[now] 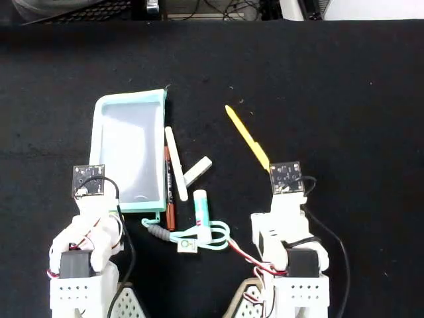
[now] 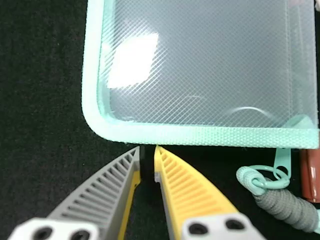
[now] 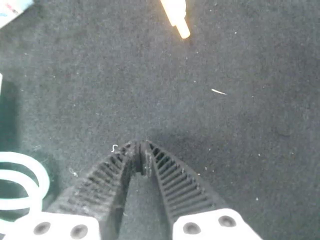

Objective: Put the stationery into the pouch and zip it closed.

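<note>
From the high view, the pouch (image 1: 129, 152) lies in the left centre of the frame on the black surface (image 1: 344, 86), its long axis running up the frame. My left end effector (image 2: 146, 150) sits just short of the pouch's near short edge, with its tips pressed almost together and nothing between them. The right end effector (image 3: 139, 146) is likewise pinched together and empty.

The yellow pen (image 1: 247, 138) is the piece I judge the coming move turns on. It lies slantwise from upper left to lower right. Its lower end is just ahead of the right arm, so that arm is the nearer one. The white pen (image 1: 175, 162), brown pen (image 1: 169, 189), eraser (image 1: 197, 171) and glue stick (image 1: 201, 215) are crowded along the pouch's right side, between the two arms.

A mint cord (image 1: 205, 237) trails from the pouch's lower right corner. I cannot tell whether the zip is open. In the high view the wrist cameras cover both sets of tips, and the right wrist view cuts the yellow pen off.
</note>
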